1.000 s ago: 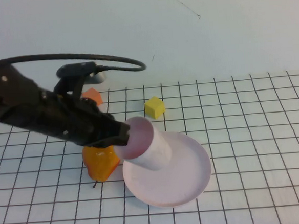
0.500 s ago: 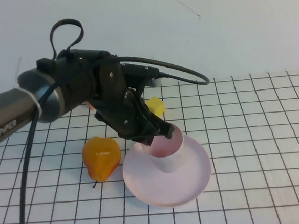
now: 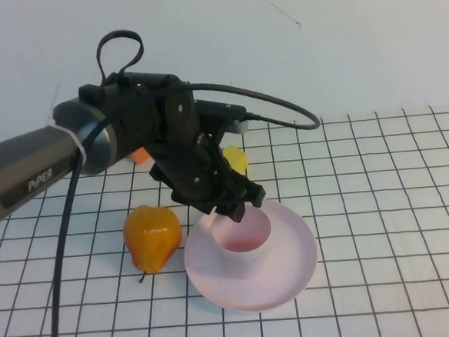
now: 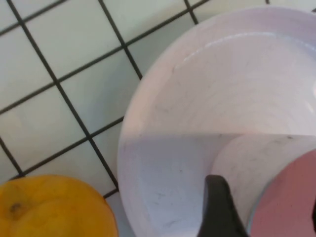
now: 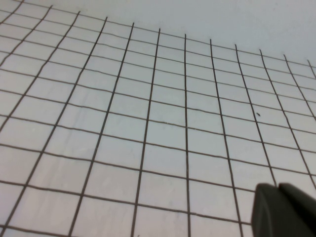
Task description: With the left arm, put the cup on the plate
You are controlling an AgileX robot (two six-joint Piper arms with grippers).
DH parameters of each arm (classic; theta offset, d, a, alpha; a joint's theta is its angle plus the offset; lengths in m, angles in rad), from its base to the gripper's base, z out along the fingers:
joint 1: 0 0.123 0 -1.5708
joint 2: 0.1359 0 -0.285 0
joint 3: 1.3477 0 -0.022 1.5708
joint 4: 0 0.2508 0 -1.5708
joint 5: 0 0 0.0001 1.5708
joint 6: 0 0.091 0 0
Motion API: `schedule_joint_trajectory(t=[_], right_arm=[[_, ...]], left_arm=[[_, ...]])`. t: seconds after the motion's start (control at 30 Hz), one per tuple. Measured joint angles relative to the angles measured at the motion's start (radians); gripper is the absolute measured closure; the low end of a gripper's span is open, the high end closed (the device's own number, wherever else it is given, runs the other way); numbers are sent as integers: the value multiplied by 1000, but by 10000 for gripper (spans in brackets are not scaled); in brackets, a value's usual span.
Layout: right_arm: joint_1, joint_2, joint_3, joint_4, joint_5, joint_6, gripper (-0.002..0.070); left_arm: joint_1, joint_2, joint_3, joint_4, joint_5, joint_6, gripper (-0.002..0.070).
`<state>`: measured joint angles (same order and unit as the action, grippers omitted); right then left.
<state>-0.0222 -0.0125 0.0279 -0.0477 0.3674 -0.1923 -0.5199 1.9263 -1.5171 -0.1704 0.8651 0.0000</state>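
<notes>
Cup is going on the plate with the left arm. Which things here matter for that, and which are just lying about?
In the job:
- cup, standing upright on the plate
- plate
- left gripper, at the cup's far rim

Lying about:
- orange pear-shaped fruit, beside the plate on the robot's left
- yellow cube, behind the plate
- small orange block, mostly hidden behind the arm
- right gripper, over bare grid

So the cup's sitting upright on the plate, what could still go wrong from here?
1. The left end effector is right at the cup rim; pulling away sideways could snag and tip it.
2. The plate sits beside the orange fruit; a nudge could push it into the fruit.
3. The arm's cable loops above the table and could catch the yellow cube.
</notes>
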Motion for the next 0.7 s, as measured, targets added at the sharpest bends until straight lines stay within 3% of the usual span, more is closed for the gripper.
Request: schedule_joint_trajectory(t=[0.07, 0.17, 0.43, 0.7], right_arm=[[0, 0, 0, 0, 0, 0, 678], [0, 0, 0, 0, 0, 0, 678], [0, 0, 0, 0, 0, 0, 678], [0, 0, 0, 0, 0, 0, 678]], left_arm=[[0, 0, -38, 15, 35, -15, 288], [0, 0, -135, 77, 120, -57, 307], [0, -89, -340, 248, 218, -110, 622], [0, -439, -241, 348, 54, -248, 672]])
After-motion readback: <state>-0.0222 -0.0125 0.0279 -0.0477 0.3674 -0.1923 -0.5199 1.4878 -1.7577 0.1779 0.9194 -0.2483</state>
